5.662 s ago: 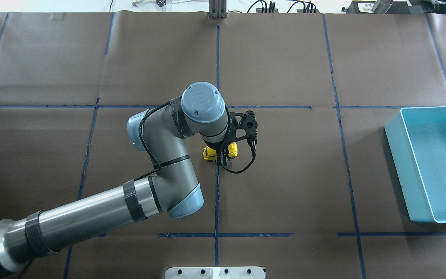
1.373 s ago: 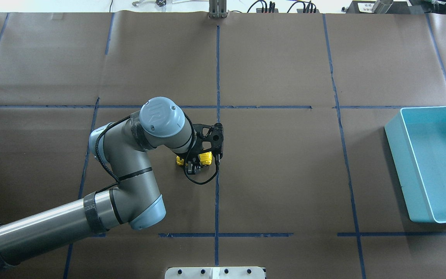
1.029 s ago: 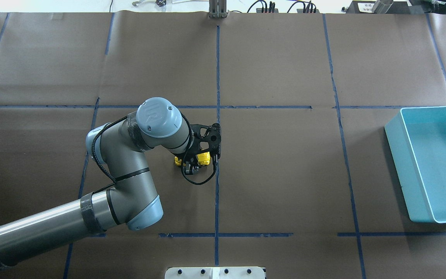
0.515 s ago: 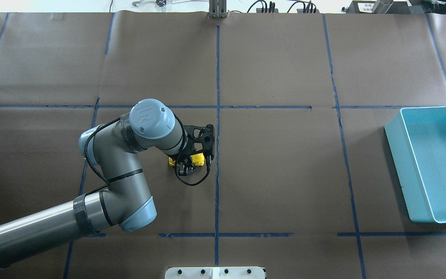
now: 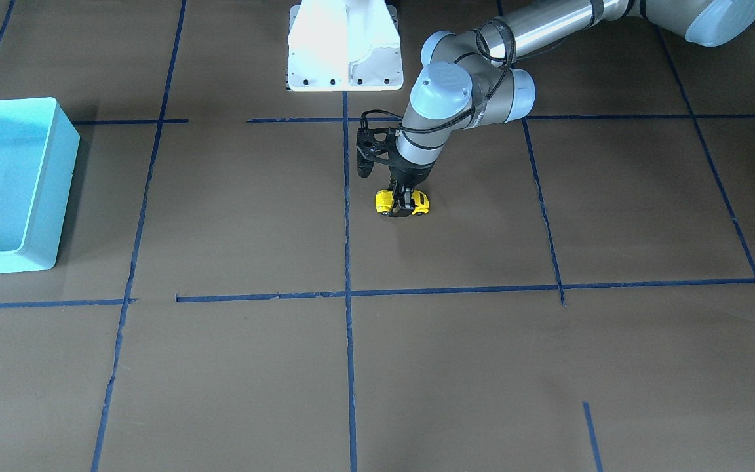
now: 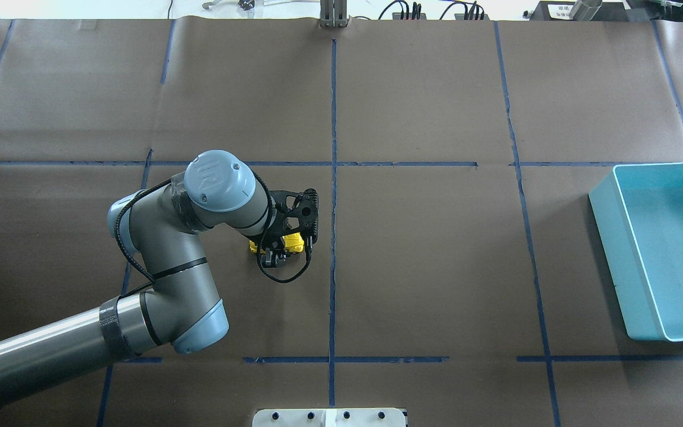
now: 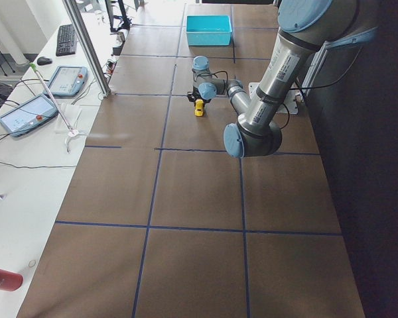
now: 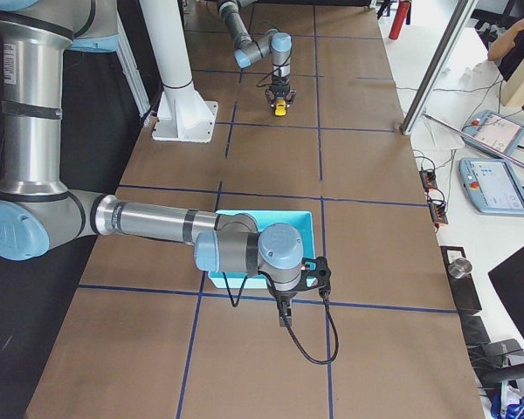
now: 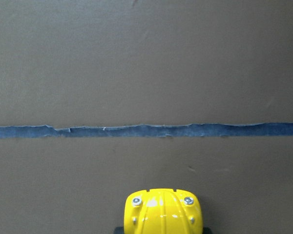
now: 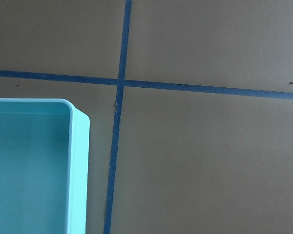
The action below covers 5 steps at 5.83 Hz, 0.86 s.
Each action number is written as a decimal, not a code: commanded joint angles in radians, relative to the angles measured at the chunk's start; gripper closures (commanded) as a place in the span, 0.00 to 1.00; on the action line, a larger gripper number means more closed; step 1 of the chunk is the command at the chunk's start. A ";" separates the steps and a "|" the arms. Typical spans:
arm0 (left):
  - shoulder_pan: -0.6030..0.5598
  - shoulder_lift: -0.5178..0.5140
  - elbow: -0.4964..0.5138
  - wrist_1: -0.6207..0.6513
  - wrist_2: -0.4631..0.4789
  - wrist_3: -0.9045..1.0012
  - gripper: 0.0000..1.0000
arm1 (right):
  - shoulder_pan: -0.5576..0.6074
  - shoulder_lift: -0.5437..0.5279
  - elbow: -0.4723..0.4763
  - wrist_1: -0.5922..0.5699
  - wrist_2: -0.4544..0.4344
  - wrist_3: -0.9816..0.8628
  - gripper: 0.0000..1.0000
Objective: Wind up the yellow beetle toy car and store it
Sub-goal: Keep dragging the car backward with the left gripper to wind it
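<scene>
Exterior right view is showing the right gripper (image 8: 284,319) hanging just beside the turquoise bin (image 8: 262,218); whether its jaws are parted I cannot tell. Farther off, the left gripper (image 5: 406,203) is clenching the yellow beetle toy car (image 5: 384,200), which is sitting on the brown table (image 5: 482,367) near a blue tape line (image 5: 346,229).

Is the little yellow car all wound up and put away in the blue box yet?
Not yet. Done: the left gripper has its jaws shut on the car. In hand: it has been dragging the car backward over the table, which looks like the winding. Left: getting the car into the box, far off to the side.
</scene>
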 commanded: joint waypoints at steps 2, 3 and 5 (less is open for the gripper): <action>-0.002 0.007 -0.006 0.000 0.000 0.000 1.00 | -0.001 -0.001 -0.003 0.003 0.000 0.001 0.00; -0.002 0.007 -0.006 0.000 0.000 0.000 1.00 | -0.001 -0.001 -0.003 0.003 0.000 0.001 0.00; 0.000 0.007 -0.006 0.000 0.000 0.002 1.00 | -0.001 -0.001 -0.007 0.003 0.000 0.001 0.00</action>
